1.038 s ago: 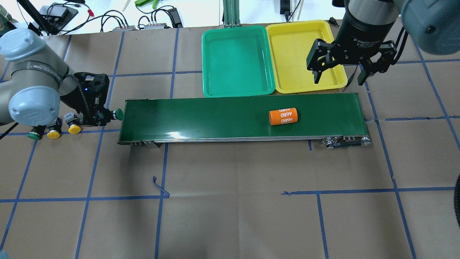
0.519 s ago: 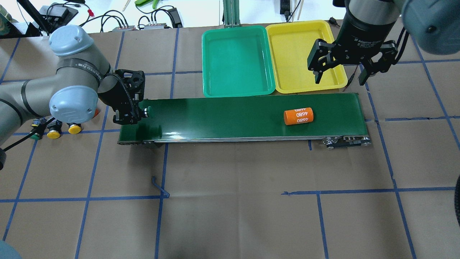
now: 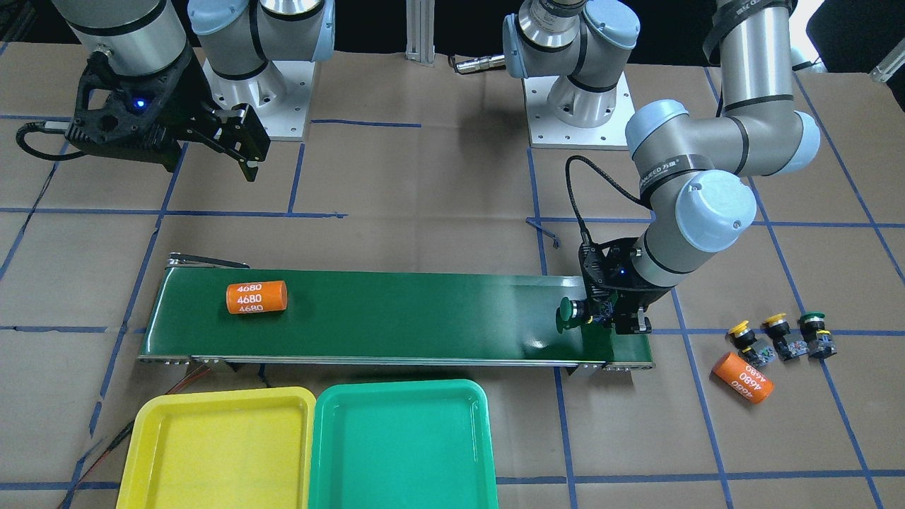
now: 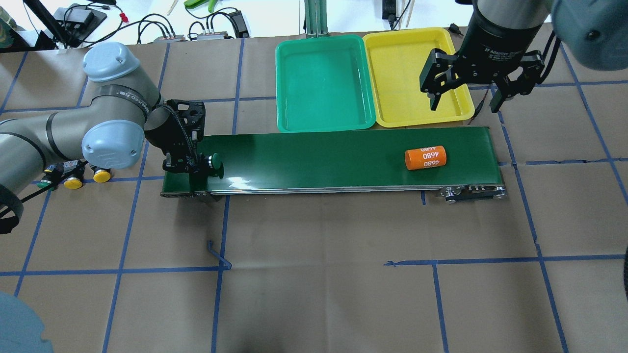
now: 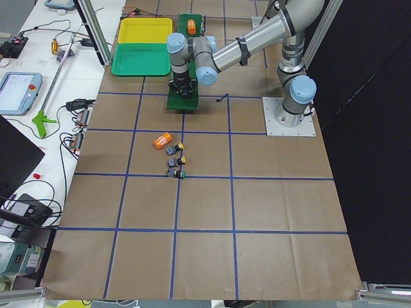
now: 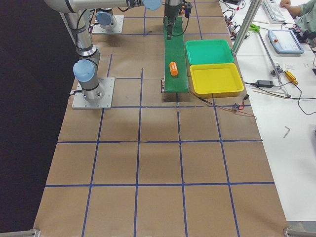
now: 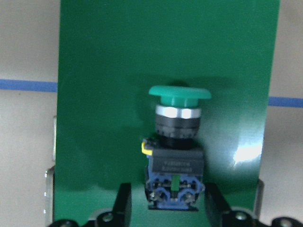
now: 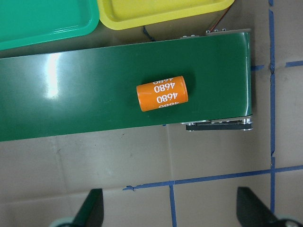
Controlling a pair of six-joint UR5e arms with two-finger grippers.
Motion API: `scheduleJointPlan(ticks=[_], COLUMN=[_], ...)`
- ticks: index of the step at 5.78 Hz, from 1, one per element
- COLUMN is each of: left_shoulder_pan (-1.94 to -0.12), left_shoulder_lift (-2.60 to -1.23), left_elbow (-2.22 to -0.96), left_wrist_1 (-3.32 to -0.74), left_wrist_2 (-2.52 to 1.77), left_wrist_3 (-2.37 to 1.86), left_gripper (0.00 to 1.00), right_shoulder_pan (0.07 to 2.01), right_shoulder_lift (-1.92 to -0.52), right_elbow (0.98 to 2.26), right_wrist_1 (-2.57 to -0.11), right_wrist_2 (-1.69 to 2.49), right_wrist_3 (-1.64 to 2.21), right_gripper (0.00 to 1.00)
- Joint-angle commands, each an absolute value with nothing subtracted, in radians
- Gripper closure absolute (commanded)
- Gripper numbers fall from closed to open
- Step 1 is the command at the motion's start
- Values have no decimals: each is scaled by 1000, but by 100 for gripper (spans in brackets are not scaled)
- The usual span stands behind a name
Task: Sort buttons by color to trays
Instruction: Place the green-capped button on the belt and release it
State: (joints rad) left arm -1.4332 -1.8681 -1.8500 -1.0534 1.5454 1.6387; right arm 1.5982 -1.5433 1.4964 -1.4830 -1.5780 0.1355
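Note:
My left gripper [image 4: 196, 164] is opening and releasing a green button [image 4: 215, 165] sideways onto the left end of the conveyor belt [image 4: 319, 157]. In the left wrist view the button [image 7: 176, 142] sits between my fingers [image 7: 122, 203], cap pointing along the belt. Two yellow buttons [image 3: 739, 332] [image 3: 775, 325] and one green button [image 3: 813, 322] lie on the table beyond that belt end. The green tray [image 4: 321, 83] and the yellow tray [image 4: 402, 73] stand empty behind the belt. My right gripper [image 4: 466, 98] is open and empty above the yellow tray's right rim.
An orange "4680" cylinder [image 4: 425, 158] lies on the belt near its right end, below my right gripper [image 8: 170, 213]. A second orange cylinder [image 3: 742, 377] lies on the table by the loose buttons. Cables and equipment sit past the table's far edge.
My left arm carried the green button from the table beside the belt to over the belt's left end. The orange cylinder moved right along the belt. My right gripper barely moved.

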Motion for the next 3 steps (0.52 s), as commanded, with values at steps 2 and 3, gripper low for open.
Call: scheduleJointPlan(ticks=[2, 3], left_shoulder_pan=[-1372, -1286], left_shoulder_lift=[-1853, -1865], left_elbow=[-1754, -1721], left_wrist_1=[-1162, -1202], left_wrist_2=[1554, 1552], left_wrist_3=[1672, 1819], left_gripper=[5, 4], right_shoulder_pan=[1598, 1598], right_shoulder_lift=[-1542, -1539], right_elbow=[1509, 1519], right_wrist_1=[-1479, -1479], right_wrist_2=[-1571, -1568], right_wrist_3=[130, 124], right_gripper=[0, 0])
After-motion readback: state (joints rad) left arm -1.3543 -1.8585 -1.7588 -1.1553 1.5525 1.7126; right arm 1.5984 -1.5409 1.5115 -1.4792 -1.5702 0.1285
